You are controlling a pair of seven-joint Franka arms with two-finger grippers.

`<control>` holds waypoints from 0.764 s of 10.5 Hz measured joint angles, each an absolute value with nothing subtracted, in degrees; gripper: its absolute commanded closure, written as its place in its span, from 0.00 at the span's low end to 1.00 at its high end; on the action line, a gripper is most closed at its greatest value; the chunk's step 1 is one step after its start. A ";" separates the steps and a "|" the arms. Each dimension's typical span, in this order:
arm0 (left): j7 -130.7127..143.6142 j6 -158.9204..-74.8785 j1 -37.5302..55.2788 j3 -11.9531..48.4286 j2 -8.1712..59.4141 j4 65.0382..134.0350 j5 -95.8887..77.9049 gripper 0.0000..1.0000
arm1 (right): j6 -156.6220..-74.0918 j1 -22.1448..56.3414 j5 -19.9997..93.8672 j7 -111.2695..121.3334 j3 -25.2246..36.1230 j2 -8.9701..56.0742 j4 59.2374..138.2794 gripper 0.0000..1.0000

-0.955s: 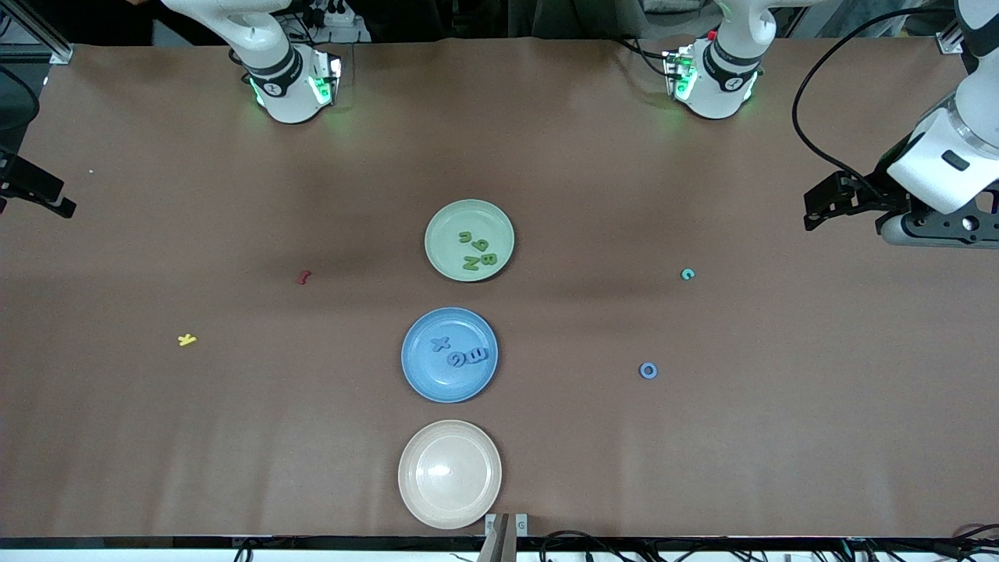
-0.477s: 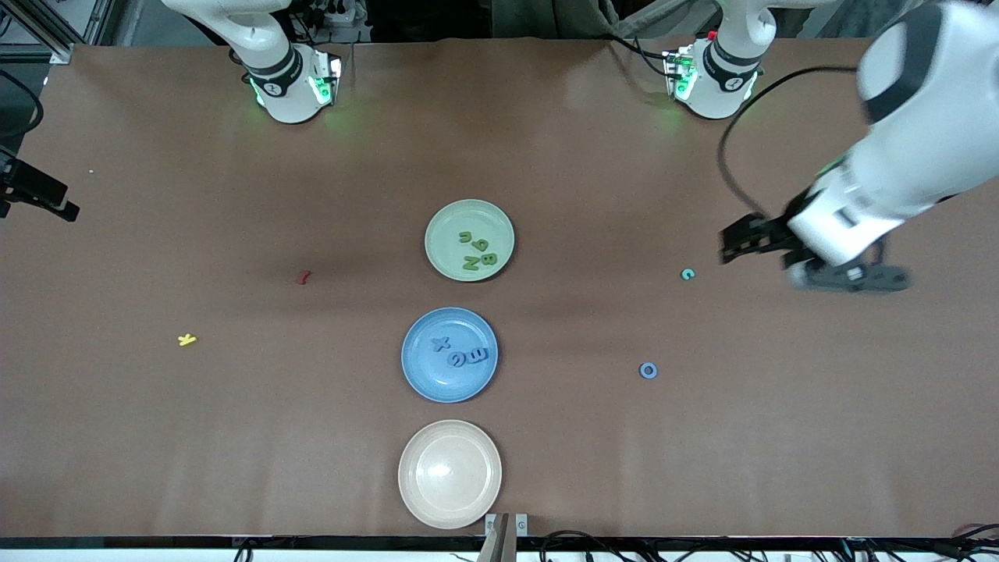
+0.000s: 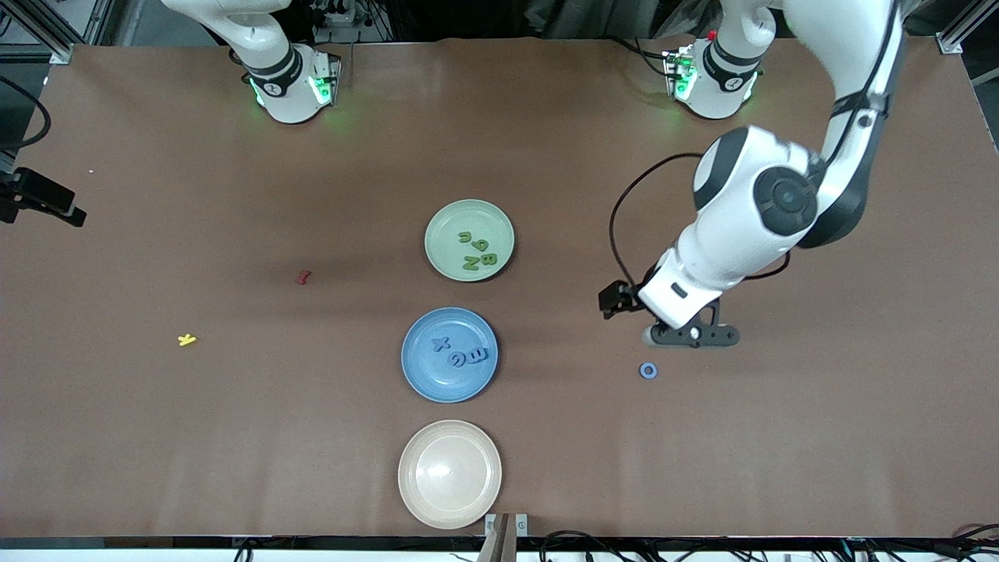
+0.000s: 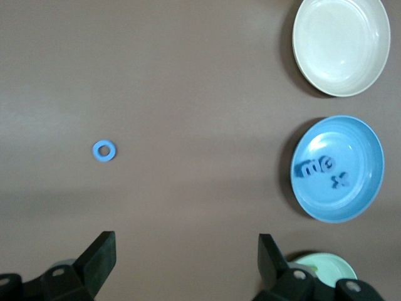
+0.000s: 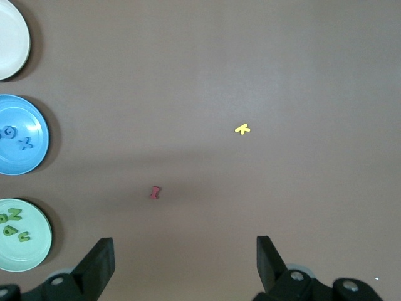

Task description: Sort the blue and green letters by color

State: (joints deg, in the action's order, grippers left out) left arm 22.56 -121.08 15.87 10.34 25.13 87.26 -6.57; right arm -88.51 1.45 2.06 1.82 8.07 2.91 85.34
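A wide, matte brown tabletop (image 3: pixel 195 437) fills the view, lit evenly from above with soft sheen patches. Dark cables (image 3: pixel 593 540) run along its near edge.

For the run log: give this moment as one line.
left gripper: open, over table by blue O | right gripper: open, waiting | blue plate: three letters
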 measured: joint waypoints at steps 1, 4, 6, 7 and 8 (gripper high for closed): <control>22.58 -124.69 16.65 10.33 27.57 87.24 -6.57 0.00 | -88.53 1.61 2.14 1.82 8.05 3.78 85.34 0.00; 27.05 -133.22 21.16 10.34 33.57 87.18 -6.57 0.00 | -91.54 1.88 5.72 1.85 5.89 7.54 87.25 0.00; 27.66 -138.29 23.17 10.30 36.81 87.14 -6.57 0.00 | -96.39 2.11 6.41 1.77 3.40 10.73 89.72 0.00; 28.31 -140.11 23.90 10.24 37.95 87.10 -6.57 0.00 | -99.26 2.24 6.59 1.73 2.12 12.92 90.28 0.00; 28.55 -140.79 24.33 10.19 38.61 87.05 -6.57 0.00 | -102.62 2.34 6.74 1.63 0.55 15.45 90.70 0.00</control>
State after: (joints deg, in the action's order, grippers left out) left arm 28.55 -140.79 24.33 10.19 38.61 87.05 -6.57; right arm -102.62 2.34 6.74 1.63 0.55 15.45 90.70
